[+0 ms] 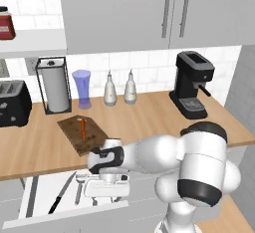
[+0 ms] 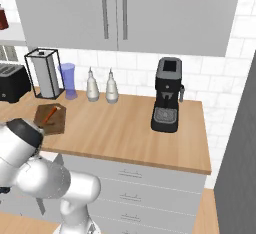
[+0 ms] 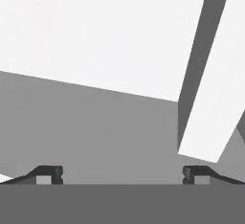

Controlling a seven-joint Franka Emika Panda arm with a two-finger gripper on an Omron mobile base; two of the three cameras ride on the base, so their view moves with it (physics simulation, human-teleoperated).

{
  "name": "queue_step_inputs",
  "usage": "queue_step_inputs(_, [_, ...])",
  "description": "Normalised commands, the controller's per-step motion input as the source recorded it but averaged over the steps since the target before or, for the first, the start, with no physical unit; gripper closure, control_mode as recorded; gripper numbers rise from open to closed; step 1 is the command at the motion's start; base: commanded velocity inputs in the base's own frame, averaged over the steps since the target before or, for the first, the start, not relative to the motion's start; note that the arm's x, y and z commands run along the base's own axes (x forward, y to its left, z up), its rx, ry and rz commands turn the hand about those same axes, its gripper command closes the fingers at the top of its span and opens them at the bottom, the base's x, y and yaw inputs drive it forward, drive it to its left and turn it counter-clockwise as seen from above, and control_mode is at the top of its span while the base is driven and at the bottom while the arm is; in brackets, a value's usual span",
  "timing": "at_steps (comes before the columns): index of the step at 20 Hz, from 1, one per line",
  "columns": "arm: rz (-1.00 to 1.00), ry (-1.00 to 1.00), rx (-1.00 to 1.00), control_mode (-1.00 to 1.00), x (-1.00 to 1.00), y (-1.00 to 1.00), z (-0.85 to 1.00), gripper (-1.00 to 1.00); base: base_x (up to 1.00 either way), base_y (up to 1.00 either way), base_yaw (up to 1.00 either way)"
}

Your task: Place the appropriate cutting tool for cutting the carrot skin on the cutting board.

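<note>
Left base view is showing the white arm reaching down over an open drawer (image 1: 50, 197) below the wooden tabletop (image 1: 149, 122), its jaws (image 1: 107, 179) hanging just above the drawer's white floor. Inside the drawer, the grey cutting tool (image 1: 79, 189) is lying just left of the hand, and a longer black-handled knife (image 1: 62, 193) is lying further left, slanted — the two are apart. On the tabletop above, the dark brown cutting board (image 1: 82, 135) is carrying the small orange carrot (image 1: 83, 127), which is lying near the board's middle. Behind the board, a paper towel holder (image 1: 52, 85), a blue cup (image 1: 82, 88) and two white bottles (image 1: 119, 88) are standing along the tiled wall, with a black toaster (image 1: 12, 102) at the far left and a black coffee machine (image 1: 191, 85) to the right. A red jar (image 1: 6, 24) is sitting on the shelf at upper left; its label is too small to read.

Hand view is showing the two finger tips (image 3: 48, 174) standing wide apart with nothing between them — the jaws are open. A small grey loop, the peeler's head, is peeking in at the top left corner, well away from the tips.

No brand names or writing are legible anywhere.
</note>
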Motion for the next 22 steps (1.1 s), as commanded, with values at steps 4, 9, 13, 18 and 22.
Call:
queue_step_inputs(4, [0.0,0.17,0.0,-1.0,-0.36,0.24,-0.19,-1.0,0.0,0.0,0.0])
queue_step_inputs(9, [0.0,0.06,0.0,-1.0,-0.85,0.2,-0.03,-1.0,0.0,0.0,0.0])
queue_step_inputs(13, [-0.01,0.0,0.0,-1.0,-1.0,0.11,0.0,-1.0,0.0,0.0,0.0])
queue_step_inputs(18, [-0.03,-0.03,-0.01,-1.0,-1.0,0.07,-0.06,-1.0,0.0,0.0,0.0])
queue_step_inputs(22, [-0.04,-0.31,-0.07,-1.0,-0.91,0.0,-0.08,-1.0,0.0,0.0,0.0])
